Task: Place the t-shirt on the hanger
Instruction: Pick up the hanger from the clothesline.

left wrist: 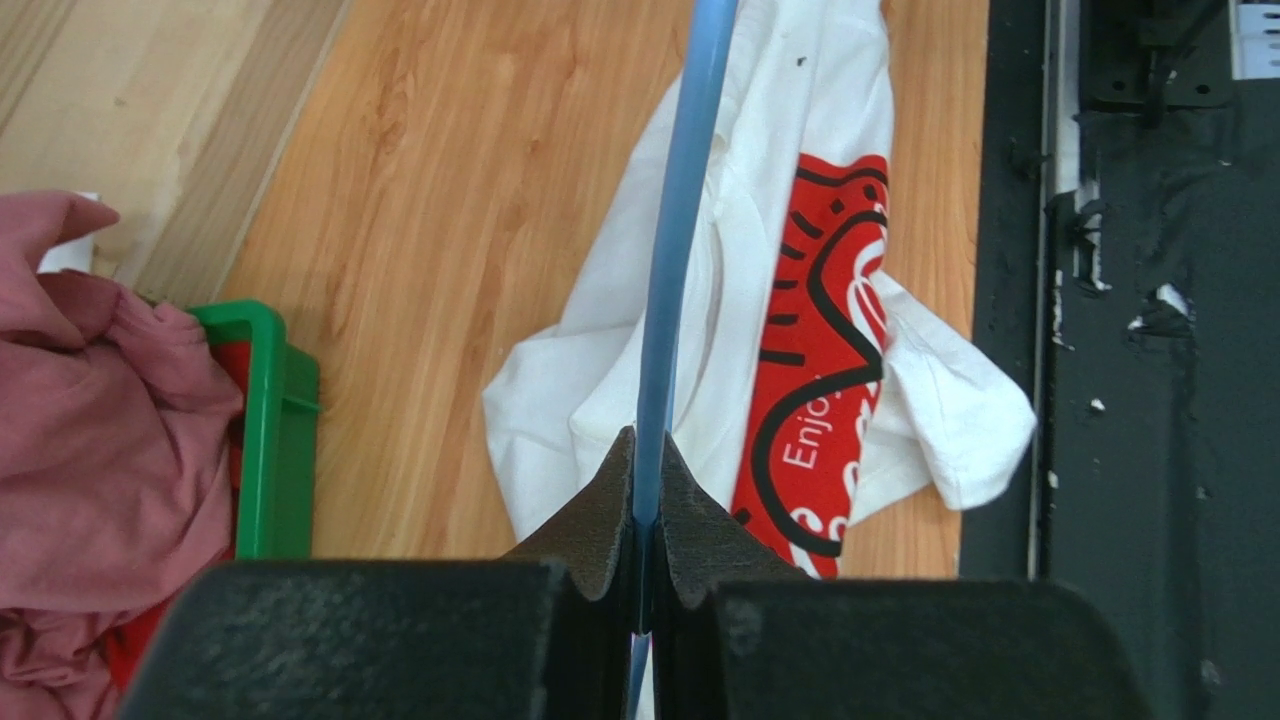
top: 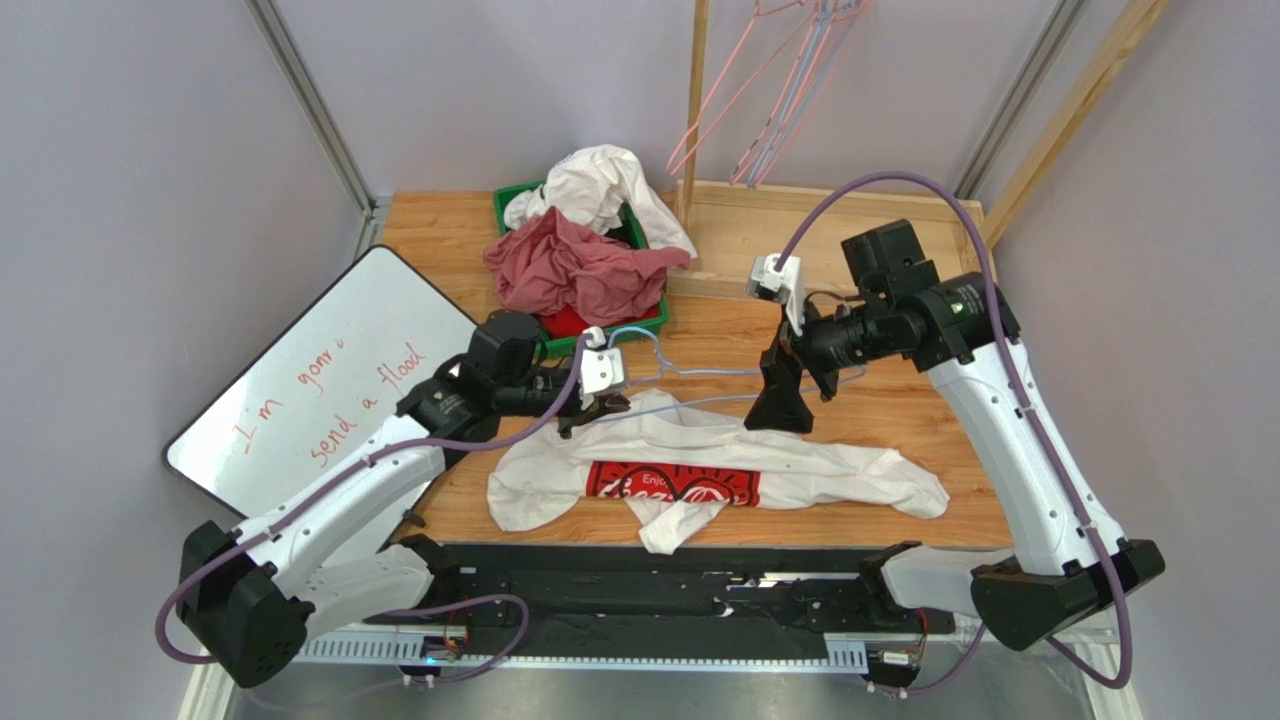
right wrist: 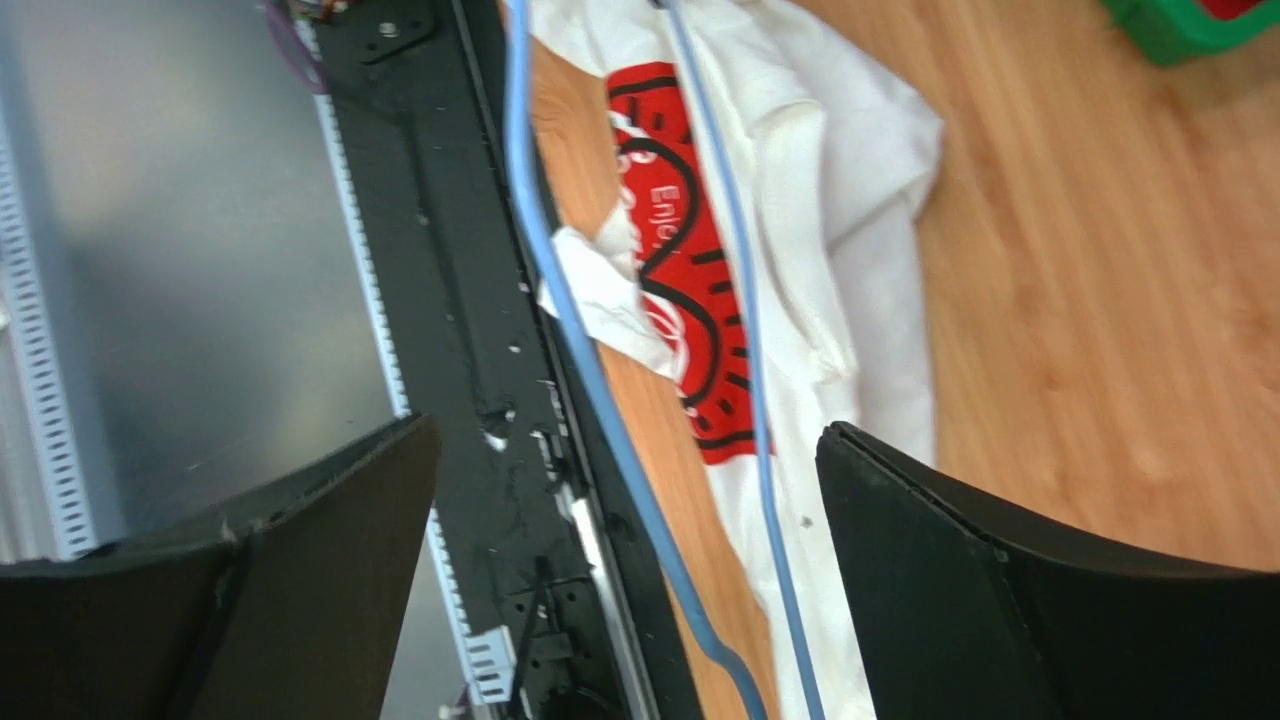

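Dark padded jaws of the left gripper [left wrist: 646, 473] fill the bottom of the left wrist view, pinched tight on the thin pale blue wire of the hanger [left wrist: 679, 225], which rises straight out of them and is carried above the t-shirt [left wrist: 579, 405]. The right gripper [right wrist: 628, 435] hangs beside it with its jaws spread wide; two strands of the blue wire pass through the gap between them, and neither strand appears to be touched. The shirt lies crumpled on the tabletop [top: 451, 240] near its front edge, red print up, one fold of cloth spilling toward the black strip [top: 676, 578] that runs along that edge. By my reading the task is at an early stage: the hanger is picked up and held over the shirt, but no part of it is inside the neck or the sleeves, so threading it in, spreading the shoulders over the wire and lifting the garment clear are all left to do. The surface is pale wood. At the back stands a green bin [left wrist: 271, 435] heaped with a pinkish-red garment [top: 571, 263] and a plain white garment [top: 609, 180]; a whiteboard [top: 323, 375] with red handwriting lies at the left, and a wooden post [top: 696, 105] behind carries pink hangers [top: 721, 90] and lavender hangers [top: 796, 90]. Grey walls [top: 150, 150] close in the space.
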